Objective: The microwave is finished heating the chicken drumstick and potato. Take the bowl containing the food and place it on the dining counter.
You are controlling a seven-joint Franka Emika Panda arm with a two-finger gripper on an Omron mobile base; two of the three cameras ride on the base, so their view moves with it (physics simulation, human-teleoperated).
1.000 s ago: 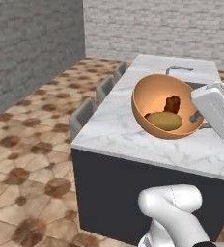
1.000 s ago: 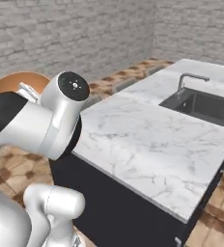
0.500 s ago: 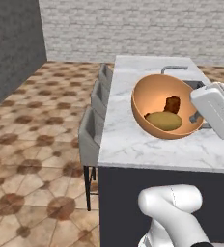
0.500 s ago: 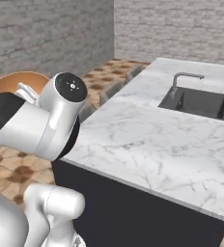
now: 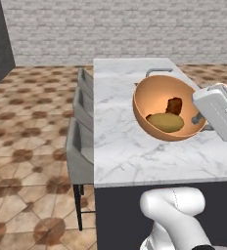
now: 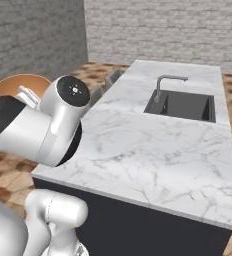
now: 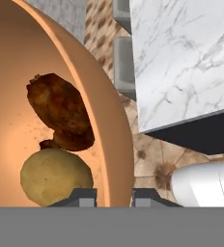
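Bowl carried toward the dining counter

Bowl (image 5: 165, 107) sits right of centre in the left base view, held up in the air in front of the dining counter (image 5: 120, 132), tipped so its opening faces the camera. Inside it the chicken drumstick (image 5: 174, 105) lies just above the potato (image 5: 165, 122), the two touching.

To do this step well, I would judge the bowl needs levelling before it goes down, then lowering onto bare marble near the counter's near edge, clear of the sink (image 6: 184, 105) and faucet (image 6: 164, 84) at the upper right of the right base view, and away from the stools (image 5: 81, 141) along the left side.

At the bottom of the hand view, the gripper (image 7: 115, 195) straddles the bowl's rim: one fingertip (image 7: 83, 195) inside beside the potato, the other outside, closed narrowly on the wall and gripping it.
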